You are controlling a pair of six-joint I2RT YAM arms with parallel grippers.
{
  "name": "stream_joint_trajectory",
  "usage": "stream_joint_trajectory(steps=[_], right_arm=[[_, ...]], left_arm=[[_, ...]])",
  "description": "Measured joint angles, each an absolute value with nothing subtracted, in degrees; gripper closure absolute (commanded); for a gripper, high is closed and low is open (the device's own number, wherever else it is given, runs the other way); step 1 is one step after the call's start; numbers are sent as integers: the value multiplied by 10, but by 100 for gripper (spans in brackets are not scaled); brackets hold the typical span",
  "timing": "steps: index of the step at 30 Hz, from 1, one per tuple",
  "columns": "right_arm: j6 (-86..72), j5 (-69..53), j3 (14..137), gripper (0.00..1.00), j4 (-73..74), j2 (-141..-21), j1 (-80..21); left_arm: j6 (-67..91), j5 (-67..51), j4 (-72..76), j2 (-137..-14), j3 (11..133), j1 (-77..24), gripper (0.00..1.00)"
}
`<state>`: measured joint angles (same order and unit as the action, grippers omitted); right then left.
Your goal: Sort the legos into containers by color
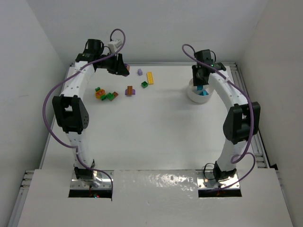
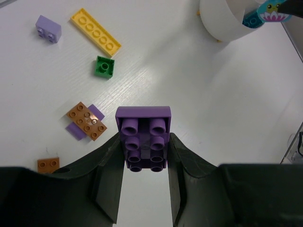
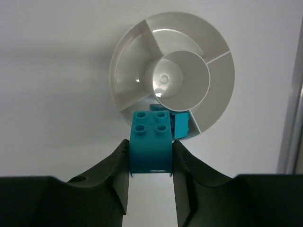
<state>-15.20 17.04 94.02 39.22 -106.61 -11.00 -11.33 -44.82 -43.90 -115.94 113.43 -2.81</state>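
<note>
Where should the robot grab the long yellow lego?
Probably across its two long edges, near the middle, coming straight down from above. The long yellow lego lies flat and thin on the table, studs down, with bare table beside its middle on both sides, leaving room to pinch.

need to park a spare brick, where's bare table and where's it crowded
Bare table between the yellow brick and the white dish; also the whole near half of it. Crowded far left, around the loose bricks.

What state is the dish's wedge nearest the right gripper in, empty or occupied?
Occupied: at least one teal brick lies inside that wedge of the white dish; other wedges look empty.
</note>
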Motion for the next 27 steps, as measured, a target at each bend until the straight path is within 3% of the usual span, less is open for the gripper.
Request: stream_joint_trajectory(steps=[14,27], right_arm=[[235,-16,979,100,514,-1091,-78],[424,-51,970,100,499,-1092,-69]], left_arm=[[-117,-450,-439,-1159,1134,-15,100],[-117,-449,-439,-1146,1134,-14,100]])
